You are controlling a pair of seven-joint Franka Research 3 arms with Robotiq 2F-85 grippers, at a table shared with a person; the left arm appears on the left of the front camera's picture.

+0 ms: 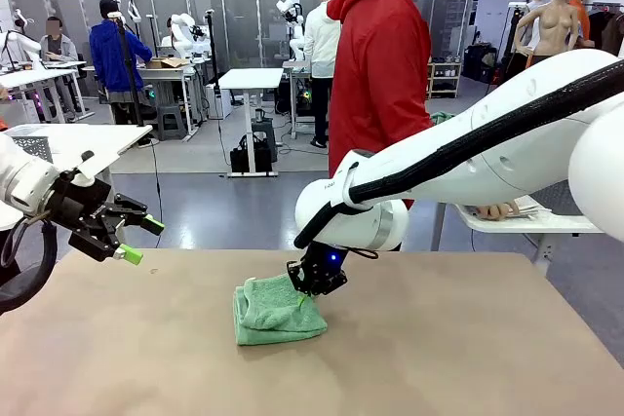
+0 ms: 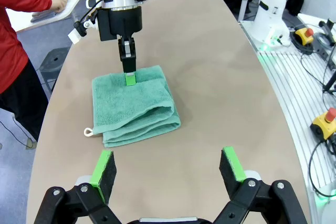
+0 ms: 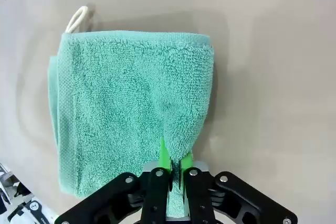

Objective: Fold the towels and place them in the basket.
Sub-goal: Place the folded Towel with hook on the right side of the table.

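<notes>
Front: folded green towel (image 1: 278,314) at centre of bench (image 1: 439,358); right gripper (image 1: 314,289) down on its edge facing the bench's right side
Left wrist: left gripper (image 2: 168,165) wide, empty, well short of towel
Right wrist: jaws shut, pinching a towel fold

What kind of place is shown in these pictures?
Probably a robotics laboratory: a white robot arm works at the brown table, emergency-stop buttons sit beside it, and white workbenches stand on the grey floor.

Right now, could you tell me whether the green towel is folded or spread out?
Folded: the green towel lies as a stacked pad, layered edges showing.
</notes>
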